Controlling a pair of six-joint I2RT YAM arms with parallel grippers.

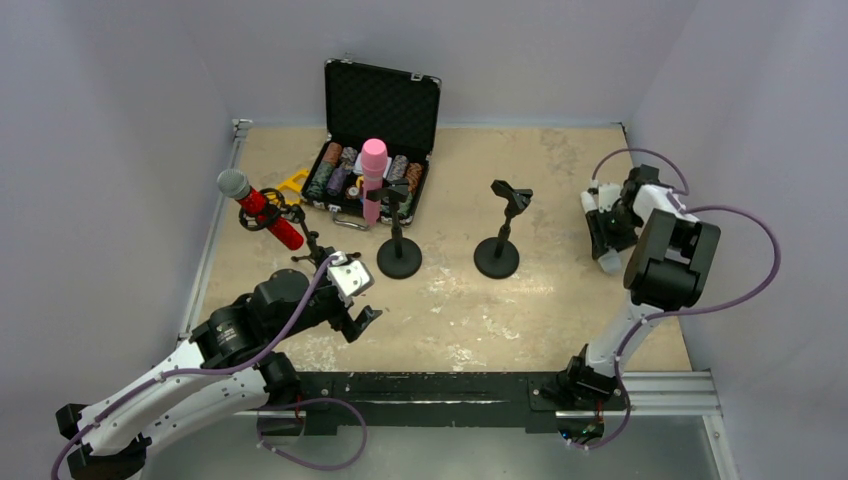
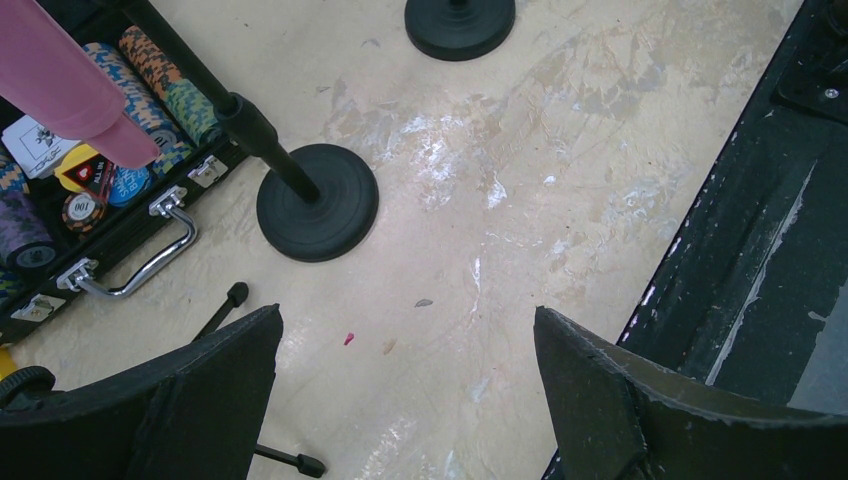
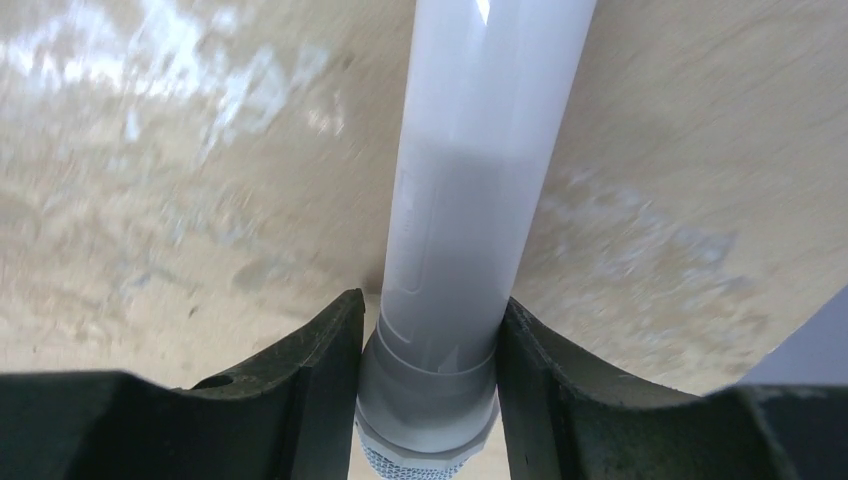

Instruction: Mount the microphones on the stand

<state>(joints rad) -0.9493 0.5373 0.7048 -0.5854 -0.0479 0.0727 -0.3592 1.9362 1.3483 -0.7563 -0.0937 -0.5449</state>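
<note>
The glittery red microphone (image 1: 262,210) with a grey mesh head sits tilted in a tripod stand at the left. The pink microphone (image 1: 373,180) sits in the clip of a round-base stand (image 1: 399,255); it also shows in the left wrist view (image 2: 60,80). A second round-base stand (image 1: 498,250) has an empty clip (image 1: 512,192). My right gripper (image 1: 604,236) is shut on the white microphone (image 3: 470,200) just above its grey head, low over the table at the right. My left gripper (image 1: 360,315) is open and empty, in front of the pink microphone's stand (image 2: 317,203).
An open black case (image 1: 380,100) of poker chips (image 2: 150,70) stands at the back, behind the stands. Thin tripod legs (image 2: 225,305) lie close to my left fingers. A black rail (image 1: 440,385) runs along the near table edge.
</note>
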